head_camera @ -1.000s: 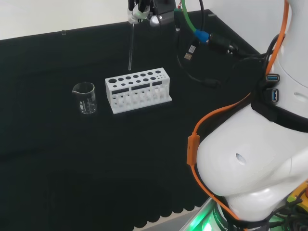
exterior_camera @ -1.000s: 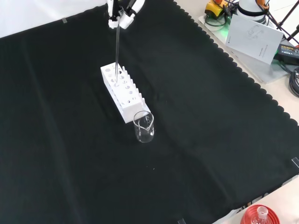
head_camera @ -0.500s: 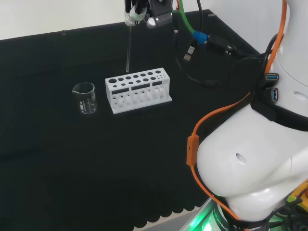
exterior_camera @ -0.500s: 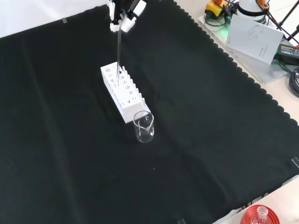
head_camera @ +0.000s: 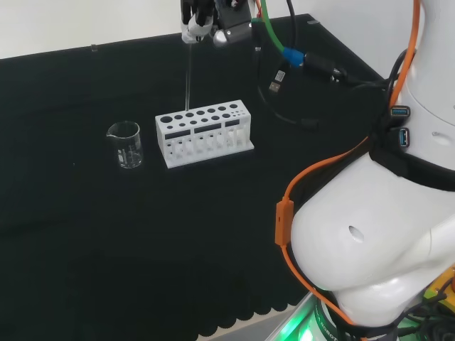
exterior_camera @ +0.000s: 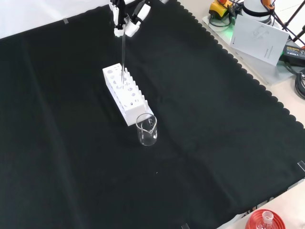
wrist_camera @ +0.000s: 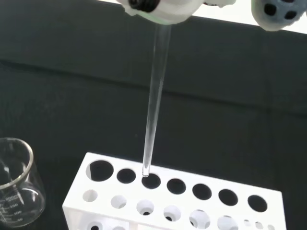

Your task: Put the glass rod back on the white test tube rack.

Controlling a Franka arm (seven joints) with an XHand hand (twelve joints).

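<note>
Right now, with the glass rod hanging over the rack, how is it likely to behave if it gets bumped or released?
The glass rod looks thin, straight and stiff, so it probably won't bend but could snap. Pinched by the hand at its top alone, it may swing. Its tip hangs at a hole of the white test tube rack; dropped elsewhere, it would likely roll.

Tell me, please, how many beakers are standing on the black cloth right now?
1. The beaker stands just off the near end of the white test tube rack in the front view, nothing visible inside it.
</note>
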